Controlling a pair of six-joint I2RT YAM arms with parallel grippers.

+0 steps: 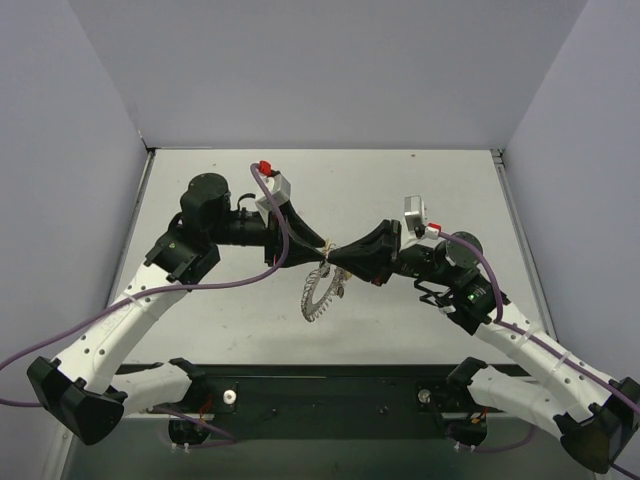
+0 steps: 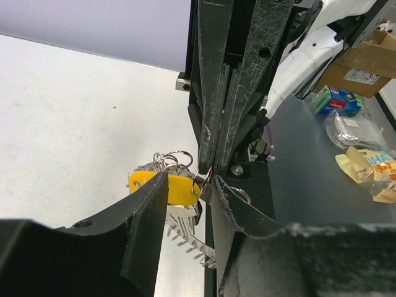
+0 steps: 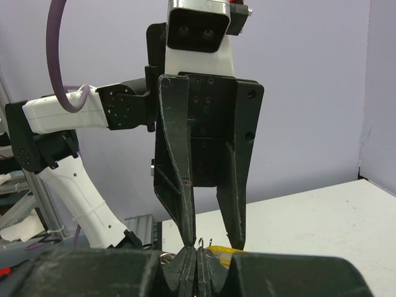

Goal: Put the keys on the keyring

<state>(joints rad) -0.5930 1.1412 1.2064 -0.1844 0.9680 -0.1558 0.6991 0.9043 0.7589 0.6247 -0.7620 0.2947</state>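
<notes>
The keys hang as a bunch between the two grippers above mid-table; a yellow-headed key (image 2: 176, 187) shows most clearly, also in the right wrist view (image 3: 221, 250). The keyring (image 1: 318, 290), a silvery beaded loop, dangles below the bunch and shows in the left wrist view (image 2: 193, 245). My right gripper (image 1: 336, 258) is shut on a thin wire ring of the bunch (image 2: 204, 173); its tips (image 3: 197, 258) are pressed together. My left gripper (image 1: 318, 249) faces it, jaws apart on either side of the yellow key (image 2: 190, 180). Other key colours are hidden.
Grey walls enclose the white table (image 1: 420, 190) on three sides. A black rail (image 1: 320, 385) runs along the near edge between the arm bases. Off the table, the left wrist view shows a cardboard box (image 2: 371, 55) and packets (image 2: 337, 100).
</notes>
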